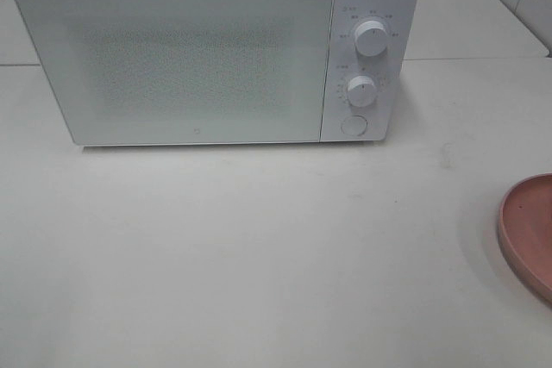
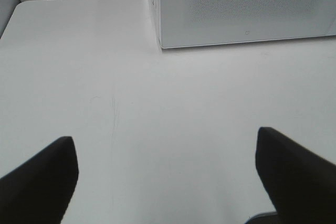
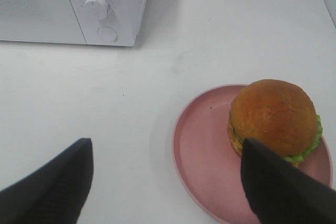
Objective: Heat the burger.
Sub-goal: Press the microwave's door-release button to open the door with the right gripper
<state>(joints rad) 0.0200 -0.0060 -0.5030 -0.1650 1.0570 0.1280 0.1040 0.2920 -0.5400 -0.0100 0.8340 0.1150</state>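
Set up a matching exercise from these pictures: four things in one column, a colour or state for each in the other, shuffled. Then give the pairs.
Column one
1. burger
2. plate
3. microwave door
4. left gripper

Column two
a. shut, flush with the front
b. pink
c. golden-brown and domed on top
d. open, holding nothing

Pairs: 1-c, 2-b, 3-a, 4-d
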